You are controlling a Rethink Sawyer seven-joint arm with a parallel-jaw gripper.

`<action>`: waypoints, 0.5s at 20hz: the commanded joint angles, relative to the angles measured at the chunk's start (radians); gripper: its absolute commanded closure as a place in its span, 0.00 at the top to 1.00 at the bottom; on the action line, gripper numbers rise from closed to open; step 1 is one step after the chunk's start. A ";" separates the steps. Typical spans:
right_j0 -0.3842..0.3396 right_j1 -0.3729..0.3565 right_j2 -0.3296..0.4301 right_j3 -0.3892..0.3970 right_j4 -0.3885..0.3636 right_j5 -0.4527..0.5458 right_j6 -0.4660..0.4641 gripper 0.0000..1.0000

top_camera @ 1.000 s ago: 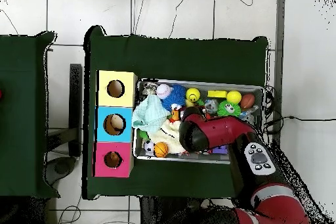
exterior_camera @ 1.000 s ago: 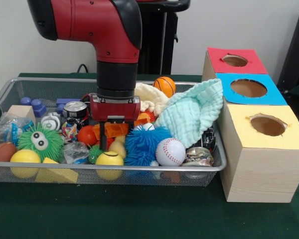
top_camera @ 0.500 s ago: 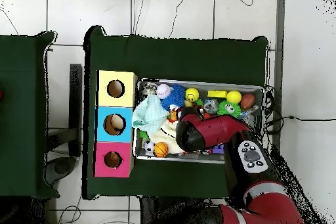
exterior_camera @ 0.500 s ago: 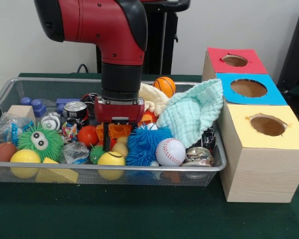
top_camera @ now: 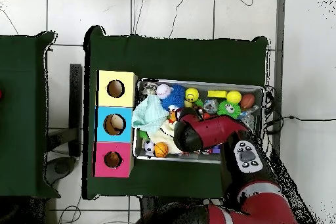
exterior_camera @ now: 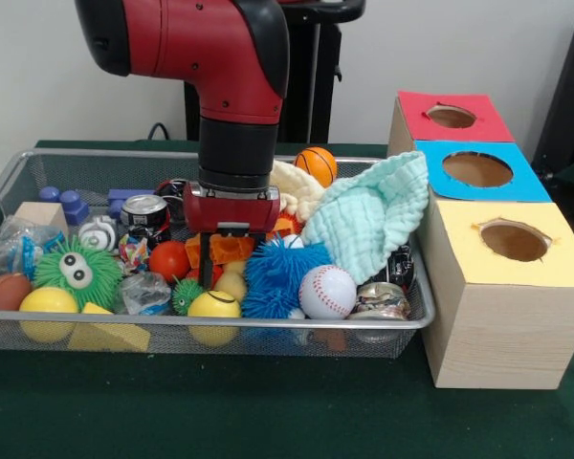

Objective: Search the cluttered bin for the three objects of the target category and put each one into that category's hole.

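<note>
My gripper [exterior_camera: 231, 273] hangs low in the wire bin [exterior_camera: 220, 323], just above a small orange block [exterior_camera: 231, 249], between a red ball [exterior_camera: 168, 260] and a blue spiky ball [exterior_camera: 277, 273]. A yellow ball [exterior_camera: 213, 306] lies right in front of it and a baseball [exterior_camera: 327, 292] to its right. A small basketball [exterior_camera: 316, 164] rests at the bin's back. Beside the bin stand three wooden boxes with round holes: red [exterior_camera: 452, 117], blue [exterior_camera: 476, 169] and yellow [exterior_camera: 514, 240]. In the overhead view the arm [top_camera: 207, 133] covers the gripper.
A mint cloth [exterior_camera: 373, 215] drapes over the bin's right end against the boxes, with a cream cloth [exterior_camera: 292, 186] behind. A green spiky toy with eyes [exterior_camera: 77, 273], a can [exterior_camera: 145, 212], a crushed can [exterior_camera: 381, 299] and a second yellow ball [exterior_camera: 48, 301] crowd the bin.
The arm has shifted a little to the right in the front view, carrying the gripper from beside the red ball toward the blue spiky ball. Its height is about the same.
</note>
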 commanded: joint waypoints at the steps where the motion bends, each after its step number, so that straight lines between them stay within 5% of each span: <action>1: -0.002 0.092 0.048 0.068 0.066 0.173 0.066 1.00; 7: -0.007 0.115 0.052 0.066 0.218 0.174 0.186 1.00; 10: -0.016 0.112 0.057 0.058 0.285 0.252 0.162 1.00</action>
